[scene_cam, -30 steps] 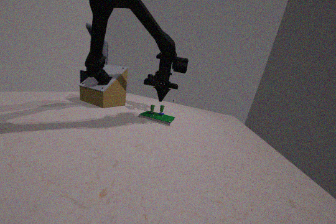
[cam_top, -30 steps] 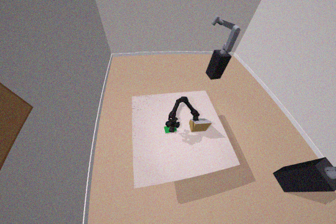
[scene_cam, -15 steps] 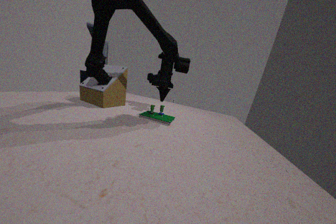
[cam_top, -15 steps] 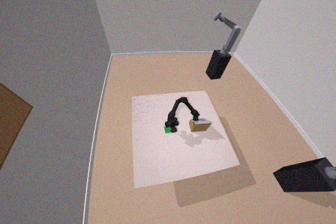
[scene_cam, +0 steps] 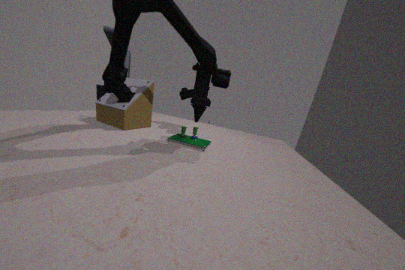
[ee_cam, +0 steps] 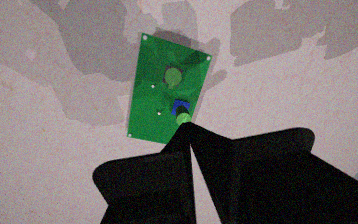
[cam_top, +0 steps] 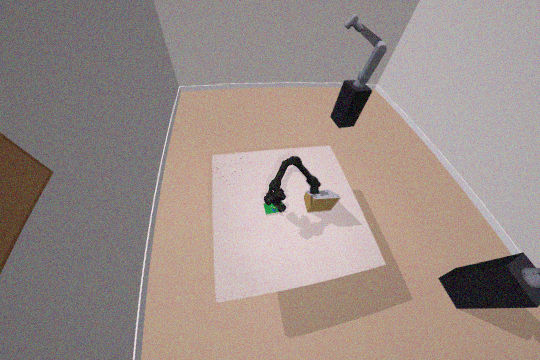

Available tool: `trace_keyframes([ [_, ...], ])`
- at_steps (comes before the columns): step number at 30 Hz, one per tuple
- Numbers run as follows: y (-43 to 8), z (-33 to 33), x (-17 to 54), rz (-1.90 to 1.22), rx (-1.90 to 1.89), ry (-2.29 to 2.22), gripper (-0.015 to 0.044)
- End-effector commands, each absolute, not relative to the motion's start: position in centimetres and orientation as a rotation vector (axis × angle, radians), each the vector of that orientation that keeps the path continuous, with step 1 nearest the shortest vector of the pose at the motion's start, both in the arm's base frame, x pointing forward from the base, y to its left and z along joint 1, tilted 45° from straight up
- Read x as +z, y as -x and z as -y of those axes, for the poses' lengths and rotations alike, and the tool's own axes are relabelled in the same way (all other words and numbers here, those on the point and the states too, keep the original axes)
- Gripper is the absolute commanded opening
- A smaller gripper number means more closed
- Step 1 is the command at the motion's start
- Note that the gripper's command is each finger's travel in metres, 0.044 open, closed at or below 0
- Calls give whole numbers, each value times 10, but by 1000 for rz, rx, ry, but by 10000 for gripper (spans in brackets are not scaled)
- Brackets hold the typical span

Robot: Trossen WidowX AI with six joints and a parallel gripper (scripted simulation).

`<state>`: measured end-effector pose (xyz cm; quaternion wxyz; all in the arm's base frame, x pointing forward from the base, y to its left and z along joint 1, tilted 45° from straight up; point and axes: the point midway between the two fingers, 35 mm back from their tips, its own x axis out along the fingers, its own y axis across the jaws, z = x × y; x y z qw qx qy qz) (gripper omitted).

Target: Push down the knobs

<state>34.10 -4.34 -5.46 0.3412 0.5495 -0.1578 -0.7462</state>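
Note:
The green circuit board (cam_top: pixel 268 211) (scene_cam: pixel 202 142) (ee_cam: pixel 145 110) stands on the table. Two green knobs stand up from it. One knob (scene_cam: pixel 195 131) (ee_cam: pixel 183 118) is above the blue potentiometer (scene_cam: pixel 194 137) (ee_cam: pixel 180 104). The other knob (scene_cam: pixel 184 131) (ee_cam: pixel 173 76) is above a dark potentiometer, mostly hidden under it in the wrist view. Both knobs stand high over the board in the exterior view. My gripper (scene_cam: pixel 196 121) (ee_cam: pixel 186 126) is shut and empty, pointing down. Its tips are a little above the knob of the blue potentiometer, with a small gap in the exterior view.
A wooden block with a grey top (cam_top: pixel 323 201) (scene_cam: pixel 137 114) stands at my arm's base, beside the board. The pale table top (cam_top: pixel 262 260) (scene_cam: pixel 211 210) bears the arm's shadows. Two grey arms on black pedestals (cam_top: pixel 351 104) (cam_top: pixel 492 282) stand beyond the table.

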Motion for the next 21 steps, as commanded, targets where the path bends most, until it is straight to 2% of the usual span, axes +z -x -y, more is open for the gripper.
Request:
trace_keyframes([
  [1, -344, 41, -53, 391, -1938, -1431, 0],
  [21, -341, 55, -68, 431, -1946, -1423, 0],
])
